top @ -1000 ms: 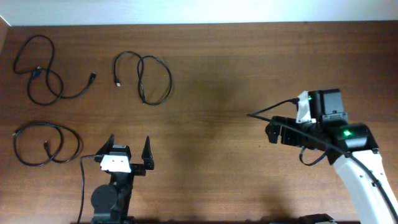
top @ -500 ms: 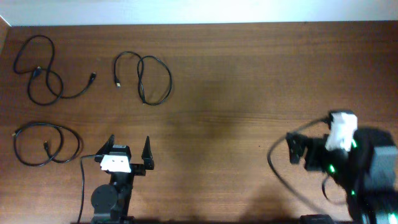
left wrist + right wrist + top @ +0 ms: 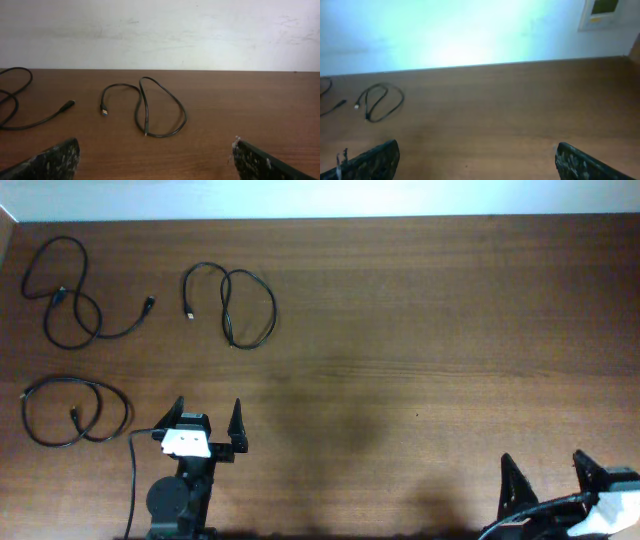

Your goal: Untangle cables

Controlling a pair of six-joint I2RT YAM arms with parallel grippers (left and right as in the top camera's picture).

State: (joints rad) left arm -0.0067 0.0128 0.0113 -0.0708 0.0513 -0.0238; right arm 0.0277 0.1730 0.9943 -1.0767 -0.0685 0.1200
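Observation:
Three black cables lie apart from each other on the left of the brown table. One cable loops at the far left corner, a second cable curls further right, and a third cable is coiled at the near left. My left gripper stands open near the front edge, short of the middle cable, with nothing between its fingers. Open and holding nothing as well, my right gripper sits at the front right corner, far from all the cables.
A pale wall runs along the table's far edge. The left arm's own thick black wire hangs beside its base. The brown tabletop stretches between the cables and the right arm.
The right arm has drawn back from mid-right of the table to the front right corner, its fingers now pointing away from the front edge. The left arm and the cables have not moved.

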